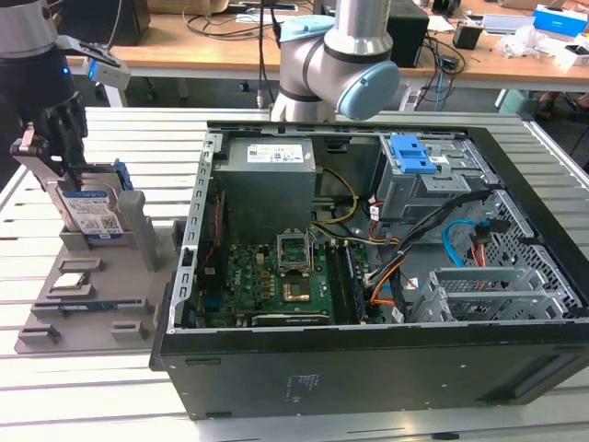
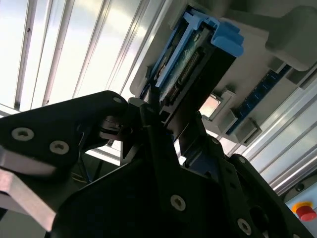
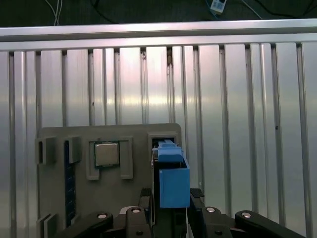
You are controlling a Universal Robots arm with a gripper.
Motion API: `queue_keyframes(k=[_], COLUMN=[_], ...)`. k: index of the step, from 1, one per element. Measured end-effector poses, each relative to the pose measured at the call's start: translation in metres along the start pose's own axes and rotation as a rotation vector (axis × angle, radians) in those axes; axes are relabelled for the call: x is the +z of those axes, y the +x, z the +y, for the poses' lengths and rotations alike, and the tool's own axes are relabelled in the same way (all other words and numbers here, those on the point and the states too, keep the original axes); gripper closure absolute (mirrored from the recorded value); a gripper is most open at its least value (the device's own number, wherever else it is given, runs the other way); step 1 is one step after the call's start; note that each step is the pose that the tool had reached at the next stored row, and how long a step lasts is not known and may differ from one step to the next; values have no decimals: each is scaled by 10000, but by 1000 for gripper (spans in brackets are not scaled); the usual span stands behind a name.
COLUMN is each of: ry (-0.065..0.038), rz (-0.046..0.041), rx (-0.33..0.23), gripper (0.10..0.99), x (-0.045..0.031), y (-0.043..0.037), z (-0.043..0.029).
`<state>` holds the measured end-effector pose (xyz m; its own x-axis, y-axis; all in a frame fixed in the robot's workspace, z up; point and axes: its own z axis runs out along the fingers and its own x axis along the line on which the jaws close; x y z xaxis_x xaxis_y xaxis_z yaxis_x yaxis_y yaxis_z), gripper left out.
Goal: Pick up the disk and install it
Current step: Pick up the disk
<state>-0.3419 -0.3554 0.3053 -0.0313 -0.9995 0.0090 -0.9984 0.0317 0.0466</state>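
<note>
The disk (image 1: pixel 92 214) stands on edge in a slot of the grey holder (image 1: pixel 92 276), at the exterior view's left. Its white-and-blue label faces out and blue rails frame it. My gripper (image 1: pixel 72 170) comes down on it from above, with its black fingers on either side of the disk's upper part, still part open. In the first wrist view the blue rail of the disk (image 3: pixel 173 183) sits between the fingers (image 3: pixel 195 198). The second wrist view shows the disk's edge (image 2: pixel 193 69) running out from the gripper (image 2: pixel 166 126), its lower end still in the holder.
The open computer case (image 1: pixel 368 368) fills the exterior view's middle and right, with a drive cage and blue clip (image 1: pixel 411 152) at its back. A processor chip (image 3: pixel 106 153) and a memory stick (image 3: pixel 69 183) lie in the holder. A grey arm joint (image 1: pixel 340 64) stands behind the case.
</note>
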Motion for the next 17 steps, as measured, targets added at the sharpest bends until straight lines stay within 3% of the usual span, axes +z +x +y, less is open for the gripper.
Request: queue_keyframes(k=[6,12,17], ry=[0,-2,-1], rz=[1,3,2], rx=[-18,-20,-20], gripper=[667,667,725], x=[148,158,160], y=[-2,-1,-1], z=[-17,-19,-19])
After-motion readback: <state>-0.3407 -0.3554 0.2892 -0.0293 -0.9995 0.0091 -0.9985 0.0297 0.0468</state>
